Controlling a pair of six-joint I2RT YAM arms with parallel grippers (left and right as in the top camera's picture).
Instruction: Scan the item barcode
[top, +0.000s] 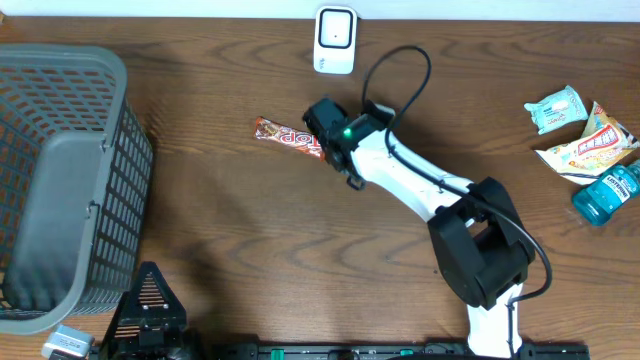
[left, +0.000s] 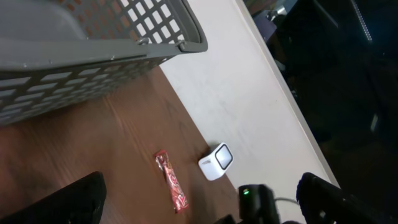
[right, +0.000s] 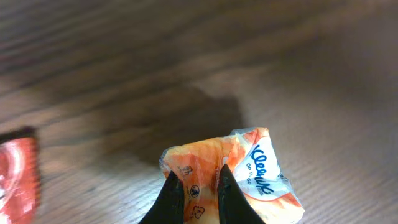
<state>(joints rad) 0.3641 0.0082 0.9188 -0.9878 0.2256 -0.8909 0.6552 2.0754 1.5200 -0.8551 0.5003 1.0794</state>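
Note:
My right gripper (right: 198, 196) is shut on an orange and white tissue pack (right: 258, 168), pinching its crumpled wrapper just above the brown table; no barcode shows on it. In the overhead view this gripper (top: 326, 128) hangs mid-table, below the white scanner (top: 335, 40) at the far edge, and it hides the pack. Over the front left corner my left gripper (top: 150, 305) stands open and empty, its dark fingers (left: 81, 199) wide apart. The left wrist view also takes in the scanner (left: 217, 161).
A red candy bar (top: 288, 136) lies just left of the right gripper; it also shows as a candy bar (left: 171, 182) from the left wrist. A grey basket (top: 110, 200) fills the left side. At the far right lie a teal pack (top: 555, 108), a snack bag (top: 590, 145) and a blue bottle (top: 605, 192).

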